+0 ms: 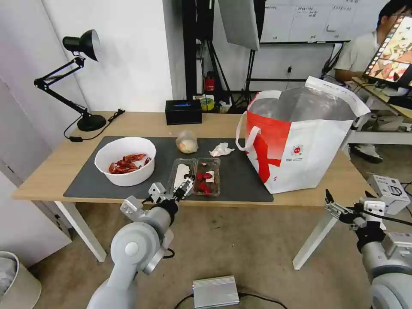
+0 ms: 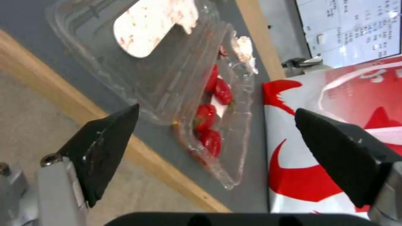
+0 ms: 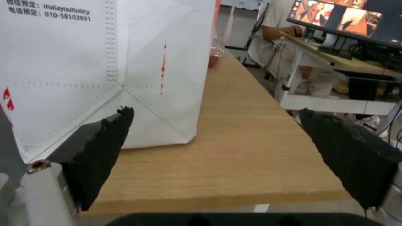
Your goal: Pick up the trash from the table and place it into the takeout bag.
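Observation:
The clear clamshell tray (image 1: 206,177) with red scraps lies open near the front edge of the dark mat (image 1: 86,180) on the table (image 1: 51,171). My left gripper (image 1: 184,186) hovers open at the tray's near edge. In the left wrist view the tray (image 2: 167,72) sits between the spread fingers (image 2: 105,141) of the left gripper (image 2: 216,109). The white bowl (image 1: 125,161) of crayfish shells, the small clear bag (image 1: 187,142) and the crumpled tissue (image 1: 221,149) rest on the mat. The takeout bag (image 1: 300,141) stands open at the right. My right gripper (image 1: 339,206) is open beside the table's front right corner, facing the takeout bag (image 3: 105,62).
A black desk lamp (image 1: 81,77) and a black tissue box (image 1: 183,111) stand along the table's back edge. On the floor lie a silver box (image 1: 215,292) and a bin (image 1: 13,279). Bare wood (image 3: 234,150) lies to the right of the bag.

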You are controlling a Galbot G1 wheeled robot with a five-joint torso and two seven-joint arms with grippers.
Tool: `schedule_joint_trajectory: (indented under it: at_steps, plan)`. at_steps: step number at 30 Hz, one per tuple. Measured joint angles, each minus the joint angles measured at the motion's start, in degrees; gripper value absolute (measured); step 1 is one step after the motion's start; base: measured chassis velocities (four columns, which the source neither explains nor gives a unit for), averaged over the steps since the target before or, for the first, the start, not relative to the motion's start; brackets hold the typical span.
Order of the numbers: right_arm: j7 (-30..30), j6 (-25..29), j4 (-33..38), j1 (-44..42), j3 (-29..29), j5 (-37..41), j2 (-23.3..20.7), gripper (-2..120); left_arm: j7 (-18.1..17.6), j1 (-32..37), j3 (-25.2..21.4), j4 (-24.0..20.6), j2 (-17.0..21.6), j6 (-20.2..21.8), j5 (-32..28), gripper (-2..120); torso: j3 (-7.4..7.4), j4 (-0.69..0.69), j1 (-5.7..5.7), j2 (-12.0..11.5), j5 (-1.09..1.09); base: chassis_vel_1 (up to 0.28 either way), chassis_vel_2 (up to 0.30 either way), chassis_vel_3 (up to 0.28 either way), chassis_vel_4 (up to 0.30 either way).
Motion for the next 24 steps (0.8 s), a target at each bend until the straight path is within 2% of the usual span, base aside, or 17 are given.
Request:
schedule_joint_trajectory:
  at_steps: [24]
  plan:
    - [-0.58,0.87,-1.09,0.39,-0.90,-0.49,-0.28,100,2.72,-1.24,1.61,5.18,-2.21,-0.61,4.77,100,-0.01,0.00,-0.01,0.01,0.00,0.000,0.000,0.000,0.000]
